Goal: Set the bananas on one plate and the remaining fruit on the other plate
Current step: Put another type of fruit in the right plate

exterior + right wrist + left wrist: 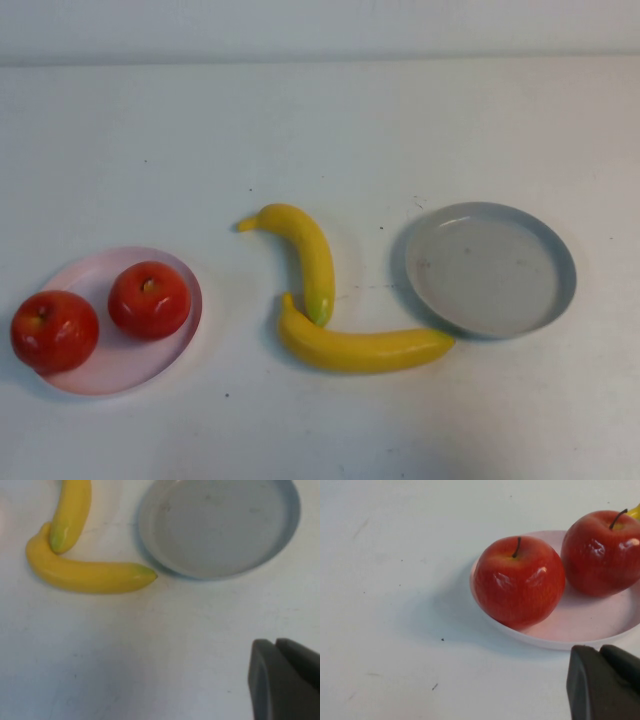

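Observation:
Two red apples are on the pale pink plate [120, 375] at the left: one [150, 299] inside it, one [54, 331] on its left rim. In the left wrist view the rim apple [518, 581] and the other apple [601, 552] sit on the pink plate [580, 632]. Two yellow bananas [300, 255] [360, 347] lie touching on the table at centre. The grey plate [490, 268] at the right is empty. My left gripper [600, 652] is shut and empty just short of the pink plate. My right gripper [276, 644] is shut and empty, nearer than the bananas [87, 575] and grey plate [220, 525].
The white table [320, 130] runs to a pale wall at the back. The near banana's green tip lies close to the grey plate's rim. Neither arm shows in the high view.

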`<move>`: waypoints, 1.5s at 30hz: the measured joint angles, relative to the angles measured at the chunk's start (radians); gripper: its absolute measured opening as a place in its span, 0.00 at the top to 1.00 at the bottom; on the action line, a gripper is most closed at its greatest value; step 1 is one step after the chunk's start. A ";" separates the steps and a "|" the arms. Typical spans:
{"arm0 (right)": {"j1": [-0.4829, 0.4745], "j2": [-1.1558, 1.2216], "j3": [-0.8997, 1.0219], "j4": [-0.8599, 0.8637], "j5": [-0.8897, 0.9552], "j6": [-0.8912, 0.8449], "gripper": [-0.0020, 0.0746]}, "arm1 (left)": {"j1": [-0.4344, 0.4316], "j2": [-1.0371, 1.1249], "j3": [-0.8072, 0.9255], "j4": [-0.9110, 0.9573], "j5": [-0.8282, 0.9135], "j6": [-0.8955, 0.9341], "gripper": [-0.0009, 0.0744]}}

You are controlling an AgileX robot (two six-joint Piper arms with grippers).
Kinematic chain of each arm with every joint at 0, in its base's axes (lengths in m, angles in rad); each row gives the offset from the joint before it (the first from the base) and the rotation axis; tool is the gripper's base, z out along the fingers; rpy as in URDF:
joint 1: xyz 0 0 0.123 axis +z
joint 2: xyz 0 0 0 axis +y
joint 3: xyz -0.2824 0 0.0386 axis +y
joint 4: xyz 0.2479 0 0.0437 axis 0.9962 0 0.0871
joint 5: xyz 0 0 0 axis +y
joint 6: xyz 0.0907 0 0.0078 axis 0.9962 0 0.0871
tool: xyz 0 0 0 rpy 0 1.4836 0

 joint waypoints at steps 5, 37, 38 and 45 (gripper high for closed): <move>0.080 0.160 -0.076 -0.002 0.044 -0.151 1.00 | 0.000 0.000 0.000 0.000 0.002 0.000 0.98; 0.706 1.244 -0.894 -0.314 0.093 -0.531 0.38 | 0.000 -0.002 0.000 0.000 0.002 -0.002 0.98; 0.706 1.264 -0.897 -0.314 0.093 -0.531 0.38 | 0.000 -0.002 0.000 0.000 0.002 -0.002 0.98; 0.706 1.327 -0.898 -0.318 0.093 -0.531 0.40 | 0.000 -0.002 0.000 0.000 0.002 -0.002 0.98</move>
